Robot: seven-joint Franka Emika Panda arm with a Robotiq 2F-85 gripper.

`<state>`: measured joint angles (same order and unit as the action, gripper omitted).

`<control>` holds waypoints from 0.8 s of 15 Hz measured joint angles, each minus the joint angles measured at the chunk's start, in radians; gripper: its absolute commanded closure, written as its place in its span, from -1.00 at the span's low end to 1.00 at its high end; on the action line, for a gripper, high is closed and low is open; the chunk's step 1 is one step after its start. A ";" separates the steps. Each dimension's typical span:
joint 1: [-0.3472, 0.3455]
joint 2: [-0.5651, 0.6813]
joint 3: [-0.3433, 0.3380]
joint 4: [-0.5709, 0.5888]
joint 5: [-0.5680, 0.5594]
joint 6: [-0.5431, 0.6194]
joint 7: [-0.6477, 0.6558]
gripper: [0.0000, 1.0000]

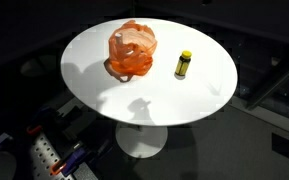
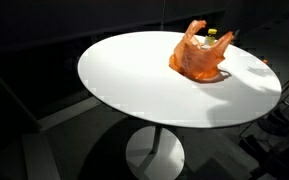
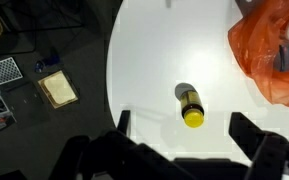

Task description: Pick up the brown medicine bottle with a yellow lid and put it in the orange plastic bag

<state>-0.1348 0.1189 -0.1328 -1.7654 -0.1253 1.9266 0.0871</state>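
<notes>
Wrist view shows the jaws spread wide and empty, the bottle (image 3: 191, 106) untouched on the table (image 3: 164, 50) beyond them.

The table (image 1: 89, 70) top is white and smooth, with a soft half-matt finish. The bag (image 1: 132, 52) is thin orange plastic, wrinkled, a little see-through, with shiny folds. The bottle (image 3: 189, 100) is dark brown and glossy; plastic or glass, I cannot tell. Its lid (image 3: 192, 117) looks like smooth yellow plastic. The fingers (image 3: 252, 135) are matt black.
</notes>
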 measured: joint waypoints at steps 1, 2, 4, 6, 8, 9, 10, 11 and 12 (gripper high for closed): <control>0.000 0.006 0.000 0.000 0.010 0.008 0.000 -1.00; 0.000 0.015 0.000 0.001 0.022 0.018 -0.002 -1.00; -0.001 0.044 0.000 0.012 0.058 0.037 -0.015 -1.00; -0.001 0.082 0.000 0.031 0.102 0.053 -0.037 -1.00; -0.004 0.126 0.000 0.065 0.149 0.054 -0.079 -1.00; -0.005 0.148 0.001 0.083 0.166 0.054 -0.100 -1.00; -0.006 0.170 0.001 0.101 0.175 0.054 -0.115 -1.00; -0.007 0.193 0.002 0.120 0.179 0.054 -0.127 -1.00; -0.009 0.217 0.002 0.139 0.180 0.054 -0.135 -1.00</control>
<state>-0.1440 0.3362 -0.1306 -1.6259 0.0548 1.9802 -0.0476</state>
